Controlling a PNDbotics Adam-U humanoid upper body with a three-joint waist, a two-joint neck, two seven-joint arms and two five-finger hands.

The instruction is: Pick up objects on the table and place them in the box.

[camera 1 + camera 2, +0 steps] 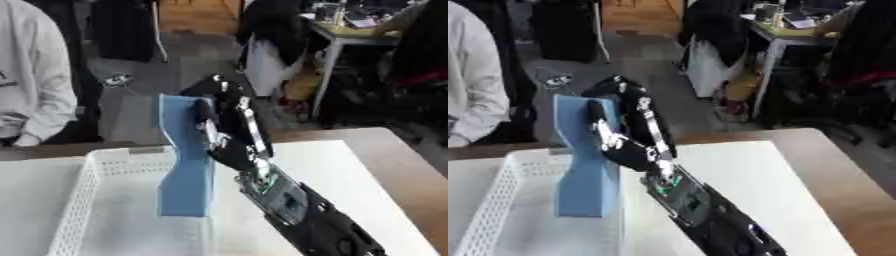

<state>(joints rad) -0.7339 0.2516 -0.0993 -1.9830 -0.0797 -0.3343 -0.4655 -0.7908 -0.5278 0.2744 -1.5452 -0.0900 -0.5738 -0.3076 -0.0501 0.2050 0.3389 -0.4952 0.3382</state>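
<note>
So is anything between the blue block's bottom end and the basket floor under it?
Nothing visible. The right hand holds the blue block upright over the white basket; whether it touches the floor, neither eye view shows.

blue block [186, 165]: tall, waisted, upright, held above the basket
basket [79, 200]: white, perforated, on the table

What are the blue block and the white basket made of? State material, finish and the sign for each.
Blue block: probably foam, matte; no shine, soft-looking waisted edges, held in the right hand.
White basket: likely moulded plastic, slightly glossy; its walls are a regular lattice of holes.
</note>
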